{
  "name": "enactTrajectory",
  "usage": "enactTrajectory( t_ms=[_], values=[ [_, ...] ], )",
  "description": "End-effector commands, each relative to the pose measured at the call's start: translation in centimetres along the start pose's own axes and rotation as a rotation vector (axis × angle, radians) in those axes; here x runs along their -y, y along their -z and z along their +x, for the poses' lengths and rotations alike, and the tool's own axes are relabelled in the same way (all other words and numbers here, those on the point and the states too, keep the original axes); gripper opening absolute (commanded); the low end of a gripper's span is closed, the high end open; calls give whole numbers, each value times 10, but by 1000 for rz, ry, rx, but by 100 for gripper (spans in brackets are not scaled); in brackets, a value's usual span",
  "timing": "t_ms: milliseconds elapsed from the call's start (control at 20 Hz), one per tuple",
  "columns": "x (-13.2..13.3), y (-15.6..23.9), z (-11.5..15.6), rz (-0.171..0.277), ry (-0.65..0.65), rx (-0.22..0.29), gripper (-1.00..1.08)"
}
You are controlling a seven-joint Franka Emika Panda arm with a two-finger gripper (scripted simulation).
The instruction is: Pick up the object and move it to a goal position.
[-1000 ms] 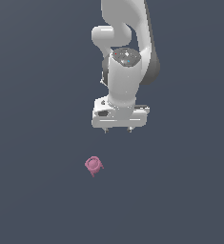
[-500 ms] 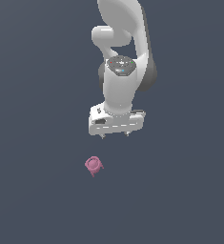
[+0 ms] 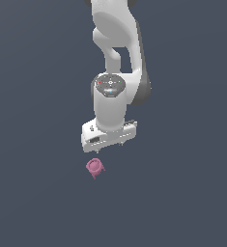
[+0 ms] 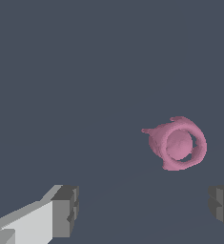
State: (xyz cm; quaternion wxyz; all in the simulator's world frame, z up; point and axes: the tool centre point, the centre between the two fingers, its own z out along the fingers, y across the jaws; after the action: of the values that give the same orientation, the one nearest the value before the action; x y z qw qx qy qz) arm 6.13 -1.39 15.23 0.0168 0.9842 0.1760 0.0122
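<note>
Your gripper is spread wide open, holding nothing, with the pink cup thing (ring top, stubby legs) just below it.

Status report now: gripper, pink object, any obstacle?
Gripper open, empty, above surface. Pink object on surface, not between fingers. No obstacle visible.

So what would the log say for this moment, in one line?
phase: approach | hand: open, empty, above floor | small pink ring-topped cup with stubby legs: on floor, ungrasped, off-centre of fingers
</note>
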Motion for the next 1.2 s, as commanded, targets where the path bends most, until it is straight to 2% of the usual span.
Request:
enactTrajectory(
  t_ms=[0,600,1150],
  values=[
    [-10,-9,4,4,54,3,100],
    [-57,-49,16,29,280,11,100],
    [-75,-65,17,40,366,11,100]
  ],
)
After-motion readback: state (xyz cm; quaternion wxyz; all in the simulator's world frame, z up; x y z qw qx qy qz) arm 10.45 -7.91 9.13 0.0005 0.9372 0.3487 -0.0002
